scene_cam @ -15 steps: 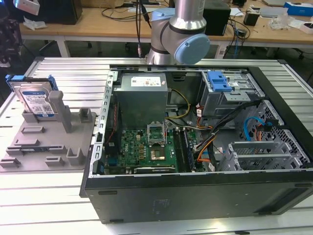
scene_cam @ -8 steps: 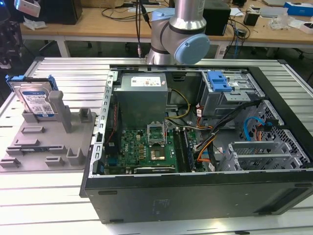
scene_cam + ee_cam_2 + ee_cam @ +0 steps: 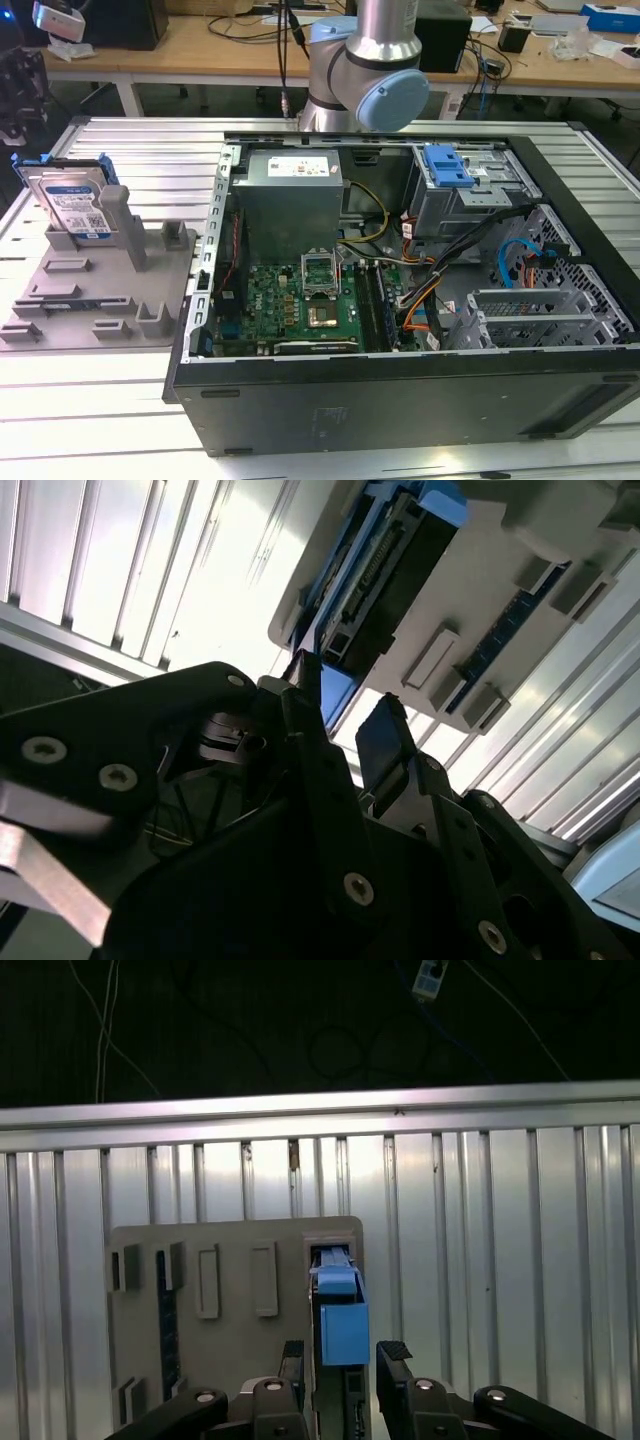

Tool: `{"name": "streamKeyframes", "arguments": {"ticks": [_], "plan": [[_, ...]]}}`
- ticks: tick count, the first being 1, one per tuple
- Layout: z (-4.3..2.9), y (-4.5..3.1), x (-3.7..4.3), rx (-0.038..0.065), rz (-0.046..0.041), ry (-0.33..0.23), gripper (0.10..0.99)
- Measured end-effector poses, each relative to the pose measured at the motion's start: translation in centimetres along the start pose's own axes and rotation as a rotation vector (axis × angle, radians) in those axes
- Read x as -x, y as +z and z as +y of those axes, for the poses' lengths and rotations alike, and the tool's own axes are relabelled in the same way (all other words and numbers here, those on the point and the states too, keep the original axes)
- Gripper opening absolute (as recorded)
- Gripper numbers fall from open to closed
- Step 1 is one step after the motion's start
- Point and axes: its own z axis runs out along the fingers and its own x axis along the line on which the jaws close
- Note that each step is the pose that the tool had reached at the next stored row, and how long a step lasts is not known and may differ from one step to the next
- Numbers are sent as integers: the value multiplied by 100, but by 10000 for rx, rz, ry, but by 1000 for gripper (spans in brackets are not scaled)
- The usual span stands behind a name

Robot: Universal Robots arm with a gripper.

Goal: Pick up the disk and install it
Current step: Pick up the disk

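Now at the pick-up stage.
Our jaws stand released, flanking the disk, upright at a corner of the grey holder near the surface edge; we judge the grasp calls for closing squarely on its blue carrier.

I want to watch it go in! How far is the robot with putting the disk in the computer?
Nothing looks finished yet. The disk stands on edge in its grey holder, outside the open computer case. In the first wrist view the open claw is lined up with the disk's blue carrier, not gripping. Lifting and installing remain.
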Motion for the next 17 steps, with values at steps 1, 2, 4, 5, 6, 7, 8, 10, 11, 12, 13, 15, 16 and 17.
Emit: {"name": "streamKeyframes", "arguments": {"ticks": [1,2,4,5,6,7,8,10,11,12,13,15,16,17], "plan": [[0,7,1,0,0,4,420],[0,13,2,0,0,6,420],[0,25,3,0,-1,12,420],[0,36,3,0,0,16,420],[0,43,3,0,-1,18,420],[0,52,3,0,-1,21,420],[0,62,4,1,-1,23,420],[0,75,4,1,-1,26,420],[0,82,4,1,-1,27,420],[0,92,4,1,-1,29,420],[0,103,5,0,-1,31,420],[0,120,5,0,-1,33,420],[1,131,5,0,-1,34,420],[2,139,6,1,-1,35,420]]}}
